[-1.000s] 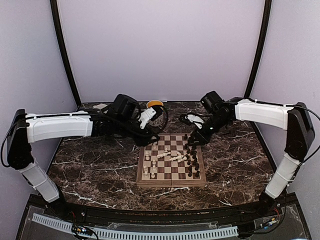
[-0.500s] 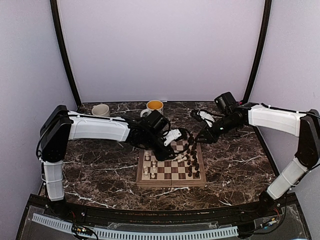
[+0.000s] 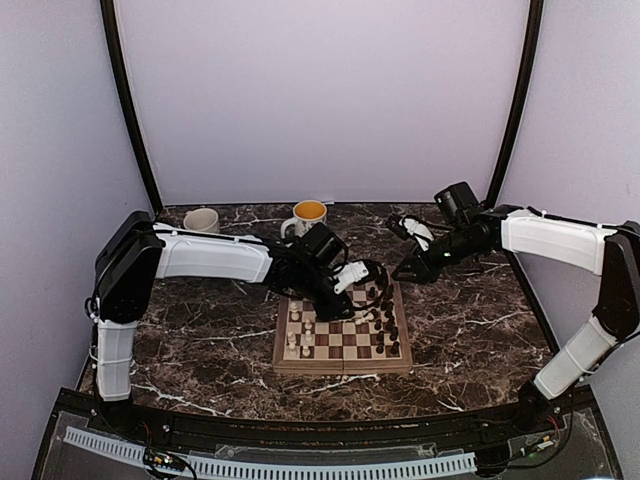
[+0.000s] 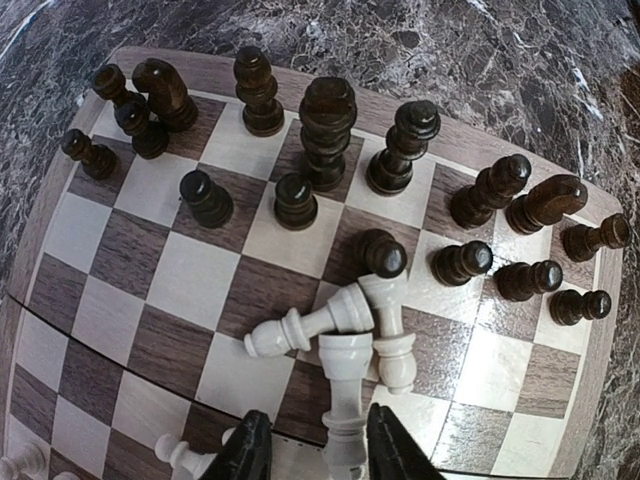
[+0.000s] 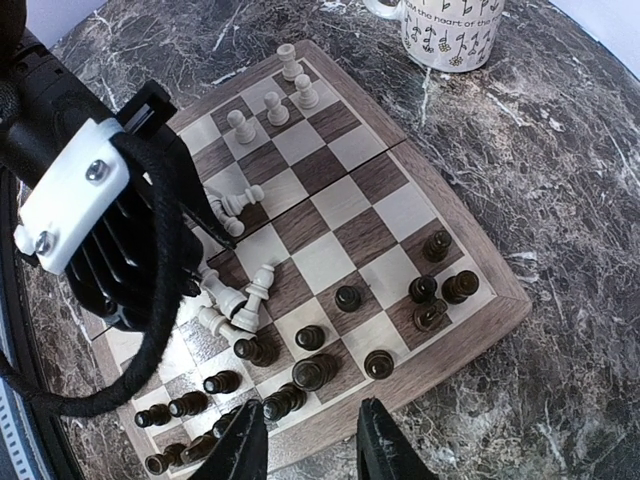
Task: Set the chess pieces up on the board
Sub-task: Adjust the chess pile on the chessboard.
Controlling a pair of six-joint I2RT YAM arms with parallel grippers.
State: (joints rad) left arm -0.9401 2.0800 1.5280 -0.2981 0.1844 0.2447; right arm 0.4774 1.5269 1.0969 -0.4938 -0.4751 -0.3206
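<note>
The board lies at the table's middle. Dark chess pieces stand crowded along one side, and a few white ones stand at the opposite end. Three white pieces lie toppled in a heap near the centre. My left gripper hangs low over that heap, open, its fingers straddling one fallen white piece with a gap on each side. My right gripper is open and holds nothing. It hovers above the board's dark-piece edge, seen from above just behind the board's far right corner.
A white mug and a mug with an orange inside stand behind the board, on the dark marble table. The left arm's wrist and its black cable reach over the board's middle.
My left arm has swung from the back left down over the board's centre, and its jaws have narrowed around a fallen white piece. My right gripper has drawn back off the board.
</note>
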